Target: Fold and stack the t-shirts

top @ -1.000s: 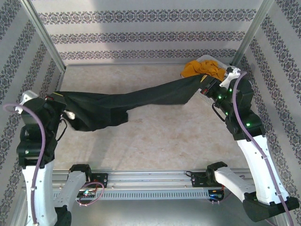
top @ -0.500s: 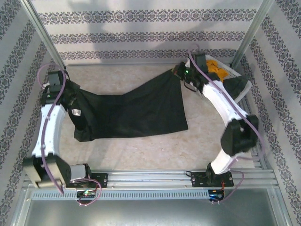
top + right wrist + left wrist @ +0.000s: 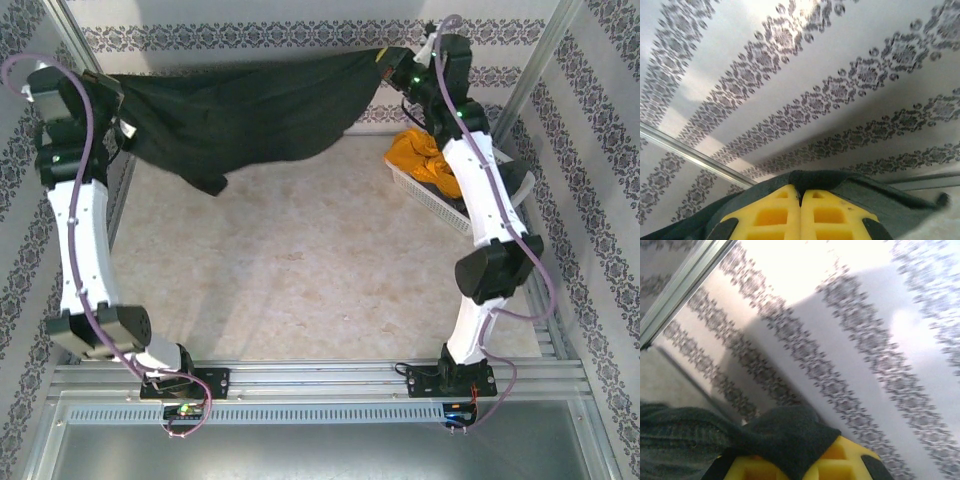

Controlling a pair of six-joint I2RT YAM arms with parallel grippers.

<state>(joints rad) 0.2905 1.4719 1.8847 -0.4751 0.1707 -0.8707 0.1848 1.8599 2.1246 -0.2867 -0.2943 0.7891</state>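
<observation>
The large black t-shirt point(image 3: 240, 110) hangs stretched in the air in front of the back wall. My left gripper point(image 3: 118, 98) is shut on its left end and my right gripper point(image 3: 388, 62) is shut on its right end. Part of the shirt sags down at the lower left. In the left wrist view, black cloth point(image 3: 785, 435) drapes over the yellow fingers point(image 3: 850, 462). In the right wrist view, the yellow fingers point(image 3: 770, 215) are pressed together with a fold of the dark cloth point(image 3: 865, 192) pinched at their tips. A mustard-yellow t-shirt point(image 3: 425, 160) lies bunched in the basket.
The white slatted basket point(image 3: 440, 205) stands at the back right, under my right arm. A dark cloth point(image 3: 520, 183) lies at its right side. Metal frame posts point(image 3: 80, 50) rise at both back corners. Patterned walls enclose the beige table point(image 3: 300, 270).
Both arms have swung up and back, lifting the black t-shirt off the table until it hangs spread in front of the back wall. Both grips have held.
</observation>
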